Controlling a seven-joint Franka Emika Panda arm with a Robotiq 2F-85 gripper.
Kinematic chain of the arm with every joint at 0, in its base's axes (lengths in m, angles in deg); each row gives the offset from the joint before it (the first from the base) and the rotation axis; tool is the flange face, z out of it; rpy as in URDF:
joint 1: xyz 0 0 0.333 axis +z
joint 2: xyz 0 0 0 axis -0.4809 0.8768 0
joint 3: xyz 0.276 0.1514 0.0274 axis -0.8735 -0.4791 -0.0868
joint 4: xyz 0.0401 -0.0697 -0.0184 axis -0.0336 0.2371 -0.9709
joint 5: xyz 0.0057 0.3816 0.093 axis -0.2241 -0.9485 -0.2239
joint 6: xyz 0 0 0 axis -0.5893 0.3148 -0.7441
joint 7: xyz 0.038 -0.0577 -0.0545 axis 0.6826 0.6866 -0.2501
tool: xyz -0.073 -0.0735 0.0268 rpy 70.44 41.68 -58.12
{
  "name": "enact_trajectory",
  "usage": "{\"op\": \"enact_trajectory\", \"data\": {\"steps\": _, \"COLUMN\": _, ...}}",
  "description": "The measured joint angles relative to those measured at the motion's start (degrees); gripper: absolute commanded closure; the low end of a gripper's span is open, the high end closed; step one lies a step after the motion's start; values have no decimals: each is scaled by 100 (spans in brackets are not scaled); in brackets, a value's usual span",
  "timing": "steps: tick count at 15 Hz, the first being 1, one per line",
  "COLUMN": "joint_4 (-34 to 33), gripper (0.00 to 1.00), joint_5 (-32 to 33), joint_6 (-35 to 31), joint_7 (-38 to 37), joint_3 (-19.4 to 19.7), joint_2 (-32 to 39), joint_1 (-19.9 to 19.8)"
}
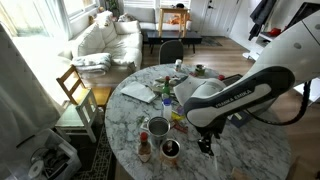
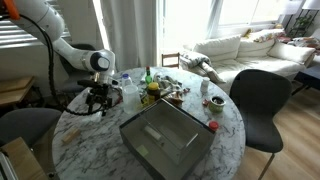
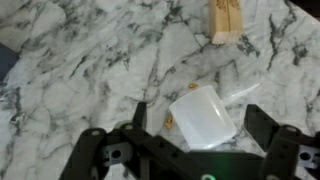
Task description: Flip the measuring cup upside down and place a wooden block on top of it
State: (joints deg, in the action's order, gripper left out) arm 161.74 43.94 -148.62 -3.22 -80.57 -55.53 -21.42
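1. Shown best by the wrist view: measuring cup (image 3: 203, 118) resting on the marble table (image 3: 70, 60), with the jaws of the gripper (image 3: 198, 112) spread wide on either side of it and holding nothing.
2. Also there: wooden block (image 3: 227, 20), well apart from the cup.
3. In both exterior views: gripper (image 1: 205, 143) (image 2: 97, 103) pointing down, low over the tabletop; cup and block small and hard to make out.
4. Seen in an exterior view only: round metal tin (image 1: 158, 127) near the gripper.

Quick count, all relative to the one marble table (image 1: 250, 150). On it the wrist view shows one whitish cup (image 3: 205, 118) and one wooden block (image 3: 227, 20). Also on it are one round metal tin (image 1: 158, 127) and one grey tray (image 2: 165, 135). Over it, one robot arm (image 1: 240, 95). Beside it, several chairs, among them one wooden chair (image 1: 75, 88) and black ones (image 1: 172, 50).
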Motion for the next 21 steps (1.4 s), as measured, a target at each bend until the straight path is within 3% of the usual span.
{"op": "enact_trajectory", "data": {"steps": 2, "joint_4": -3, "gripper": 4, "joint_5": 1, "joint_6": -78, "joint_7": 148, "joint_3": -14, "joint_2": 28, "joint_1": 0}}
{"op": "enact_trajectory", "data": {"steps": 5, "joint_4": -13, "gripper": 23, "joint_5": 1, "joint_6": -80, "joint_7": 315, "joint_3": -14, "joint_2": 52, "joint_1": -8}}
{"op": "enact_trajectory", "data": {"steps": 8, "joint_4": -63, "gripper": 53, "joint_5": 1, "joint_6": -80, "joint_7": 430, "joint_3": -14, "joint_2": 104, "joint_1": -14}}
{"op": "enact_trajectory", "data": {"steps": 11, "joint_4": -113, "gripper": 73, "joint_5": -9, "joint_6": -56, "joint_7": 444, "joint_3": -13, "joint_2": 189, "joint_1": -53}}
{"op": "enact_trajectory", "data": {"steps": 21, "joint_4": -119, "gripper": 74, "joint_5": -483, "joint_6": 4, "joint_7": 969, "joint_3": -39, "joint_2": 140, "joint_1": -411}}
